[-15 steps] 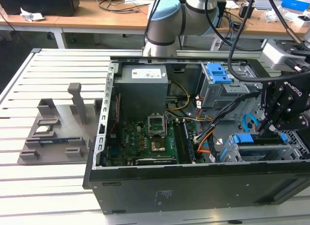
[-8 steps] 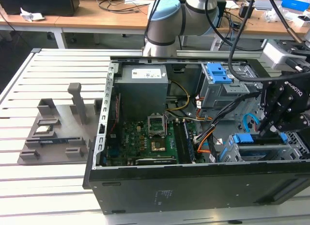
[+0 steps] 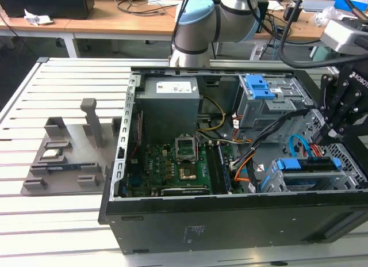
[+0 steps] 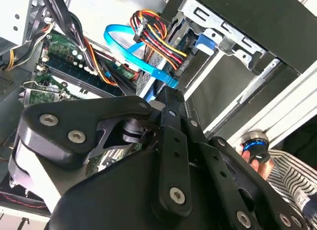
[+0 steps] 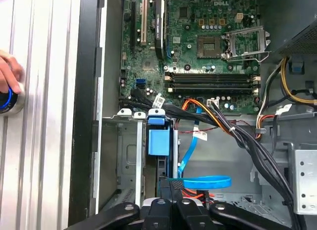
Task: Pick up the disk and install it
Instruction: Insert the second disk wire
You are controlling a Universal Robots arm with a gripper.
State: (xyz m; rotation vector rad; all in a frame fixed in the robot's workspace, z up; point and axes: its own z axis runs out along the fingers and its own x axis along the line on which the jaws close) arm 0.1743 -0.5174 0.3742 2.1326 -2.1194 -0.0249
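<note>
Slatted metal table (image 3: 57, 221) is occupied by an open computer case (image 3: 230, 221). Inside, the disk (image 5: 158, 141) is seated edge-on in the lower drive cage (image 5: 126, 155), among cables. It is judged rigid, fairly heavy and shock-sensitive, best held by its blue frame. The gripper (image 5: 169, 190) is poised just beside it; whether the jaws are clamped cannot be told.

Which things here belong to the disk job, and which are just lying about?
Job in hand:
disk, in the lower drive cage
gripper, close by it

Lying about:
grey holder on the slatted table
blue latch plate
hand on a knob
</note>
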